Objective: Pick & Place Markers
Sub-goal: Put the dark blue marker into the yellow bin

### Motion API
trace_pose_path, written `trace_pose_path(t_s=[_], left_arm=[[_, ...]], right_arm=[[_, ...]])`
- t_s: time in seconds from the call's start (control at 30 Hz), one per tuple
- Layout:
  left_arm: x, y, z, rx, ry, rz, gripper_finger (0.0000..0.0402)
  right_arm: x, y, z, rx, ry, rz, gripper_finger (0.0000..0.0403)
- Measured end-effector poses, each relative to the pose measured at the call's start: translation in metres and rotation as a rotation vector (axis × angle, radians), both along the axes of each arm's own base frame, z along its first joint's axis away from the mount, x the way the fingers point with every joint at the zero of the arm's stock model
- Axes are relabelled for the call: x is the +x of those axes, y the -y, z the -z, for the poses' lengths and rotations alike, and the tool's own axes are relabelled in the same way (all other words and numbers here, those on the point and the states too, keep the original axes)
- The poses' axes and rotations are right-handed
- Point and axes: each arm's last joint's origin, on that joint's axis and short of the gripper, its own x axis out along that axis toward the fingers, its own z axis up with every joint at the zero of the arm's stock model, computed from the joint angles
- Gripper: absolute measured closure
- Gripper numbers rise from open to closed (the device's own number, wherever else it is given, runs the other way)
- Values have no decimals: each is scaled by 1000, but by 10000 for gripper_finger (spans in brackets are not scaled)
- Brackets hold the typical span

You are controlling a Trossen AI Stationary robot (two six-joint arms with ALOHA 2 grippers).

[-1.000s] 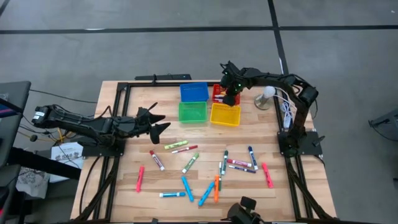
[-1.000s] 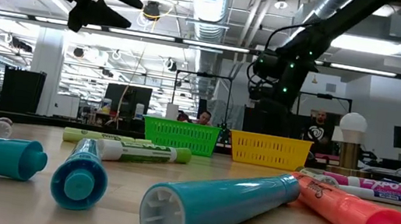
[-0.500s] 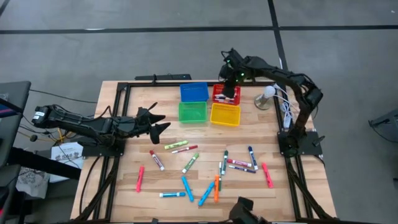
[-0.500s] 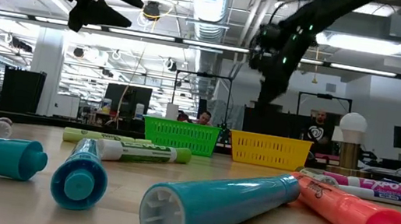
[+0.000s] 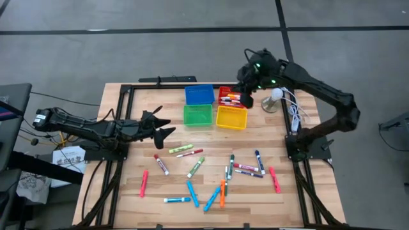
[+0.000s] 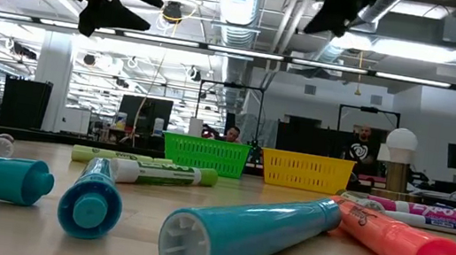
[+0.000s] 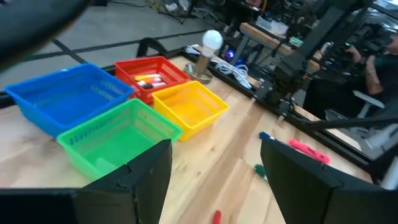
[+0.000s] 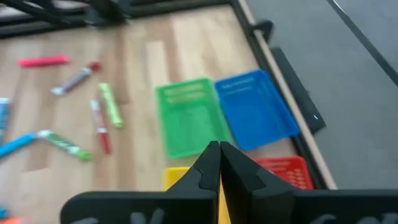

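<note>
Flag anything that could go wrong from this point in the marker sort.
1. The right gripper is shut and empty above the red bin; it must reopen before its next pick, or it will just push a marker.
2. The markers lie crossed and touching near the table's front, so one grasp may drag a neighbour.
3. The left gripper hangs open beside the green bin, where both arms could meet.

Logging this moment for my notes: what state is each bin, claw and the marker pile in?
Red bin: holds markers.
Blue bin: empty.
Green bin: empty.
Yellow bin: empty.
Loose markers: lying scattered on the table.
Left claw: open, empty.
Right claw: shut, empty, raised by the red bin.
</note>
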Motion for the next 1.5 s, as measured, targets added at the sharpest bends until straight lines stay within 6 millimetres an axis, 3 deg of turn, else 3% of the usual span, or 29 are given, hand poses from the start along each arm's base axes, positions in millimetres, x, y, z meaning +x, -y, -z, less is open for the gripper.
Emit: trace_pose_path(t_s=[0.17, 0.4, 0.73, 1.07, 1.5], left_arm=[[1, 2, 0, -20, -3, 72, 156], [1, 5, 1, -46, -8, 167, 156], [1, 7, 1, -61, -10, 222, 156], [1, 7, 1, -61, -10, 222, 156], [2, 7, 0, -58, -6, 221, 156]], right_arm=[[-10, -42, -18, 20, 45, -89, 402], [-21, -90, -27, 105, 29, -185, 402], [-53, -145, -29, 152, -52, -105, 402], [-83, -187, 19, 287, -115, 112, 402], [-91, -215, 66, 419, -266, 275, 402]])
